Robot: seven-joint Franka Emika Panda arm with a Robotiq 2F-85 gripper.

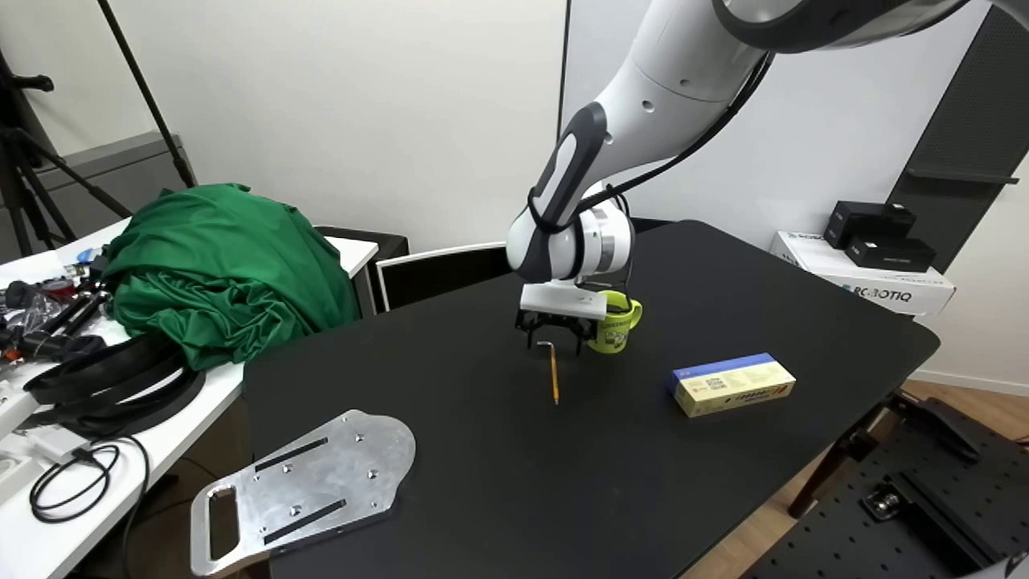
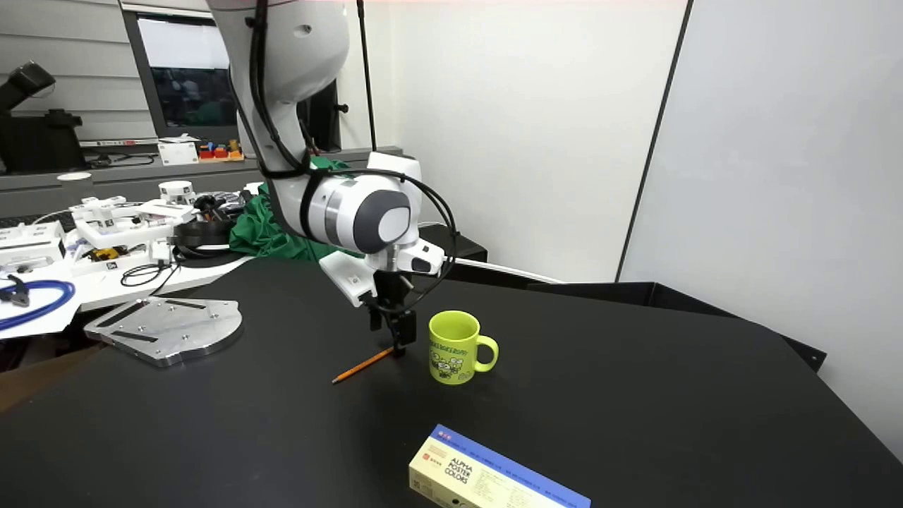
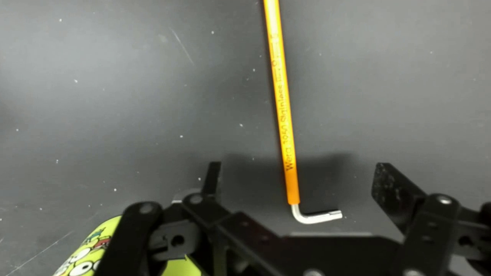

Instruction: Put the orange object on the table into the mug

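The orange object point(image 1: 555, 378) is a thin orange hex key with a bent silver end. It lies flat on the black table point(image 1: 482, 482) and shows in an exterior view point(image 2: 363, 365) and the wrist view point(image 3: 282, 96). My gripper point(image 3: 299, 165) is open and low over its bent end, with a finger apart on either side. The gripper also shows in both exterior views point(image 1: 554, 349) point(image 2: 389, 337). The yellow-green mug point(image 2: 451, 353) stands upright close beside the gripper, handle pointing away. It is partly hidden behind the gripper in an exterior view point(image 1: 612, 331) and the wrist view point(image 3: 88, 253).
A yellow-and-blue box point(image 1: 731, 384) lies on the table beyond the mug, also in an exterior view point(image 2: 487, 473). A silver metal plate point(image 1: 309, 482) lies at the table's edge. A white cluttered desk with a green cloth point(image 1: 225, 273) stands alongside.
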